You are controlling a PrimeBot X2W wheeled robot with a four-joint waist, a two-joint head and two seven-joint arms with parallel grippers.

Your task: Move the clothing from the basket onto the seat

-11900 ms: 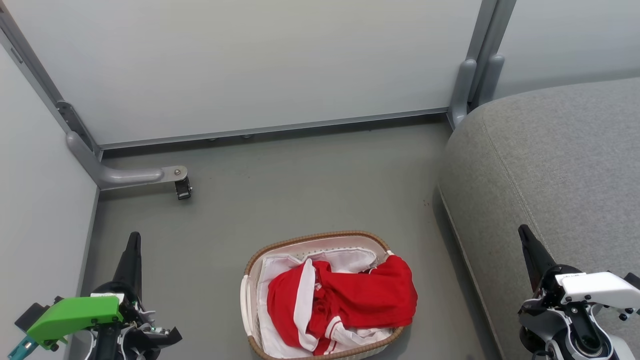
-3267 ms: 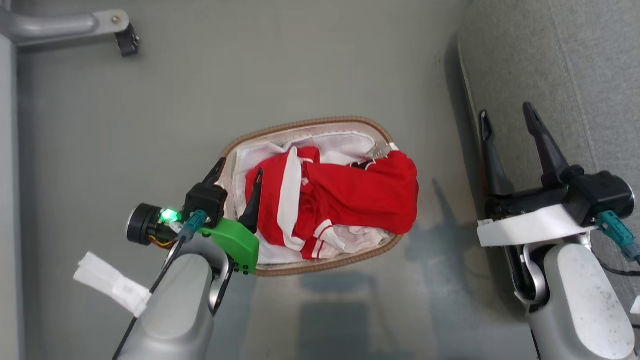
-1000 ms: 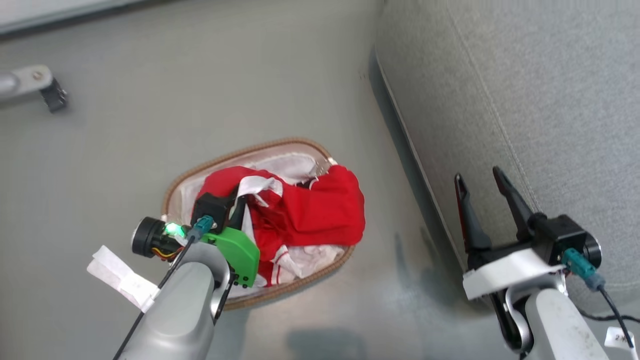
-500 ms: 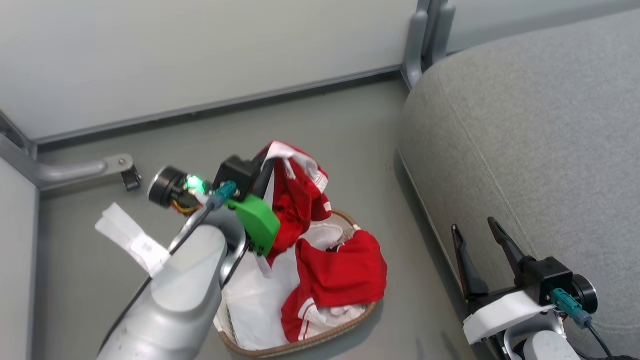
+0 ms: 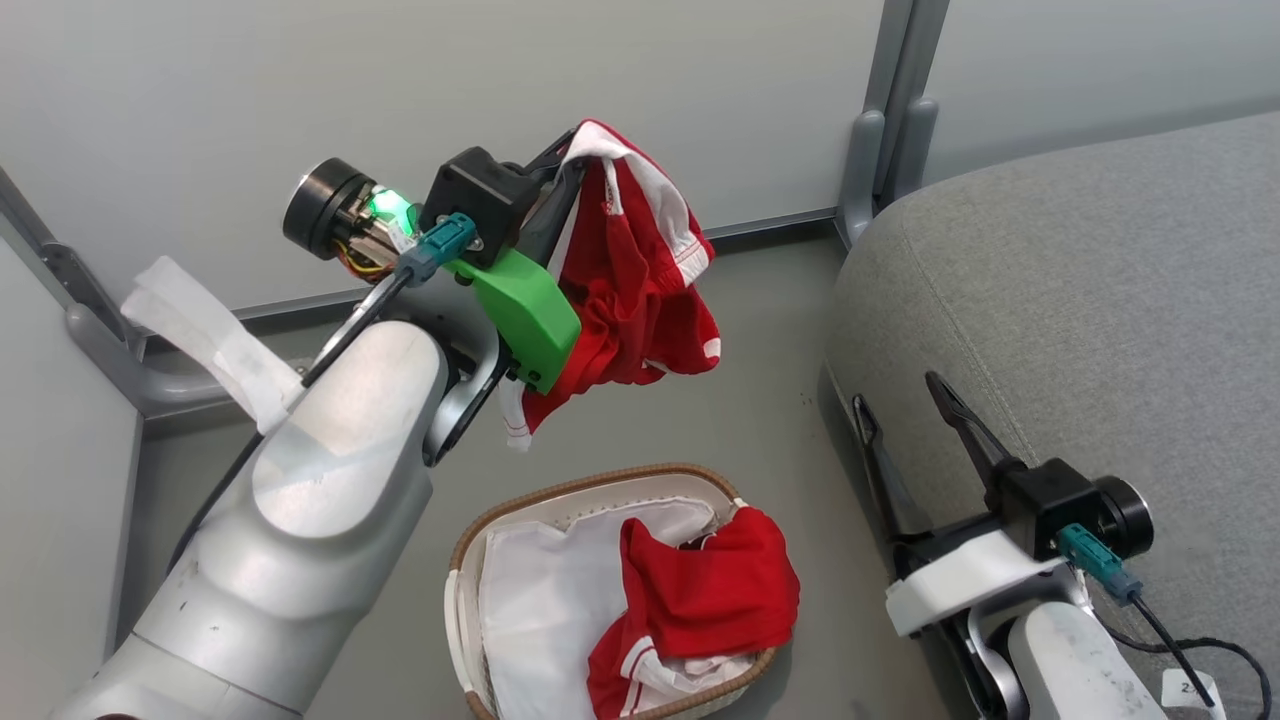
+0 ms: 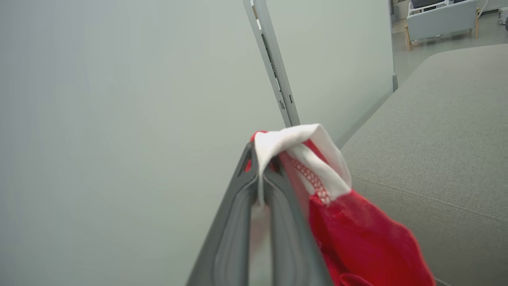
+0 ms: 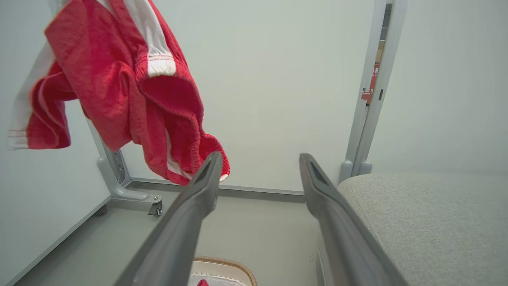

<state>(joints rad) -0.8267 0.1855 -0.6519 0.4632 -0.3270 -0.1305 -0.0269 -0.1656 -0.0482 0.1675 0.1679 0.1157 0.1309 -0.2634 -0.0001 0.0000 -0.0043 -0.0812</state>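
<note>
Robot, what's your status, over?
Left pincer shut on red garment, held above basket. Right pincer open beside seat. Second red garment in basket. Way to seat open.

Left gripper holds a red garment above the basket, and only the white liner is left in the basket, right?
No. The left gripper does hold a red garment above the basket, but the head view shows another red garment lying in the basket on the white liner.

Head view high, looking down on basket [image 5: 600, 473]; wrist views face wall [image 7: 278, 79]; all share seat [image 5: 1080, 300]
</note>
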